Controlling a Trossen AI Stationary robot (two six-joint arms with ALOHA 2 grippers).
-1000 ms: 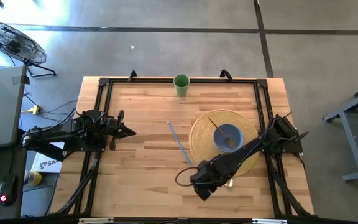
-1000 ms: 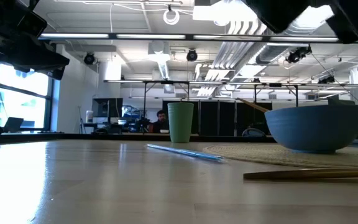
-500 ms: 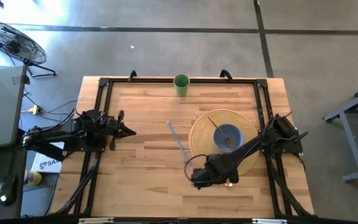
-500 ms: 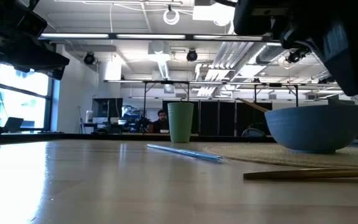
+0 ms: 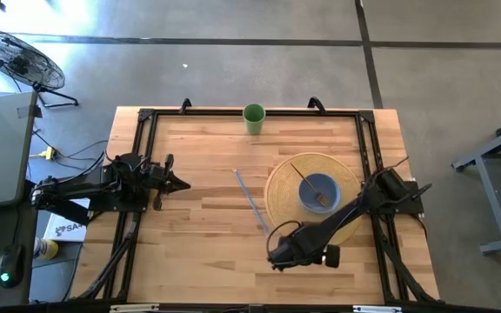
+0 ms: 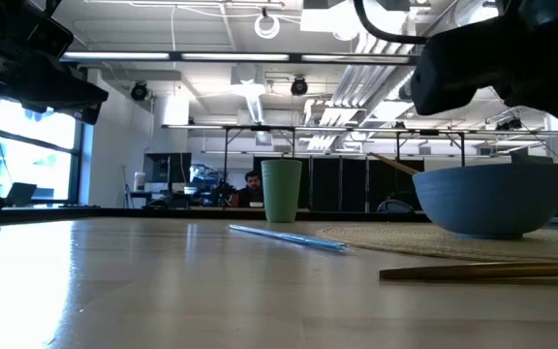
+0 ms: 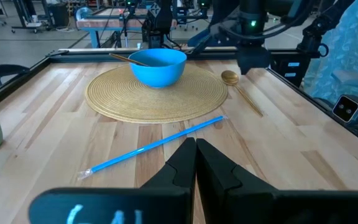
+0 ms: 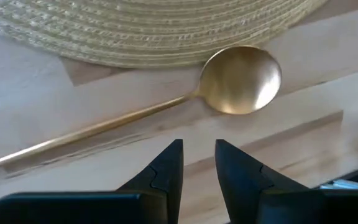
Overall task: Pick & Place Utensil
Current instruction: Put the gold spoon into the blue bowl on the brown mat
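A gold spoon lies flat on the wood just off the near edge of the round woven placemat. Its bowl and thin handle show in the right wrist view. It also shows as the spoon in the left wrist view, and its handle in the low view. My right gripper hovers over the bowl end with fingers a little open, touching nothing. In the high view the arm hides the spoon. My left gripper waits shut at the table's left.
A blue bowl with a gold fork in it stands on the placemat. A blue straw lies left of the mat, and a green cup stands at the far edge. Bare wood lies between the straw and my left arm.
My right gripper has turned about its wrist and swung toward the table's right along the mat's near edge, ending over the spoon's bowl. The spoon, straw, bowl and cup have stayed put.
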